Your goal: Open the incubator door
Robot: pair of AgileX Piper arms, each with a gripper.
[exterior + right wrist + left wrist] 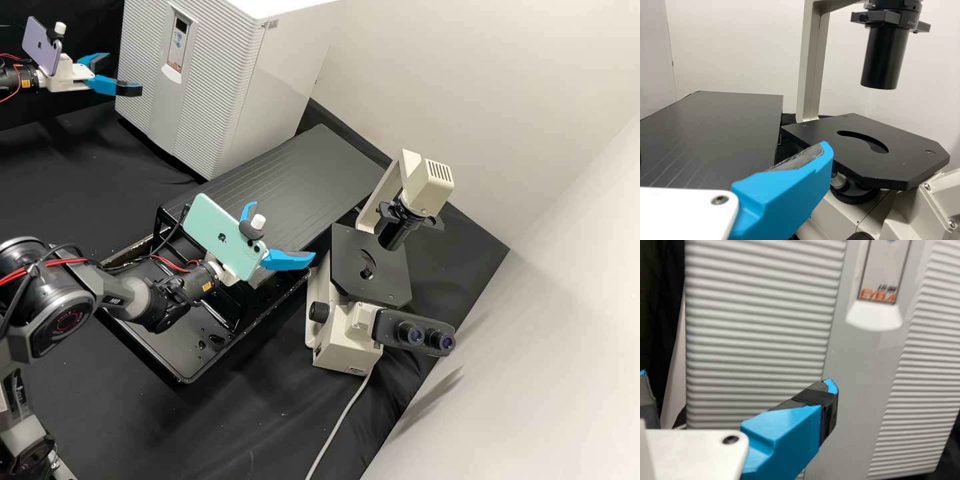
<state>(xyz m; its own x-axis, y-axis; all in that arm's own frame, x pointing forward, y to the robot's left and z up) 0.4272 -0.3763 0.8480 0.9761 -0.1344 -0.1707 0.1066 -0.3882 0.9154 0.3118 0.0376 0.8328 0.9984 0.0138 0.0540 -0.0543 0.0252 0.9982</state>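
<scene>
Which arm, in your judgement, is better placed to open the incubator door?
Left, I'd judge: its open claw is close by the incubator's ribbed front, while the right claw is farther off, beside the microscope.

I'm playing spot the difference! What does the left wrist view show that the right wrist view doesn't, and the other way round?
Left wrist view: the incubator's ridged front, with a pale curved patch under its control panel.

Right wrist view: the microscope's black stage, a black tube above it, and a big dark slab.

Both: a blue gripper finger beside a white gripper part.
</scene>
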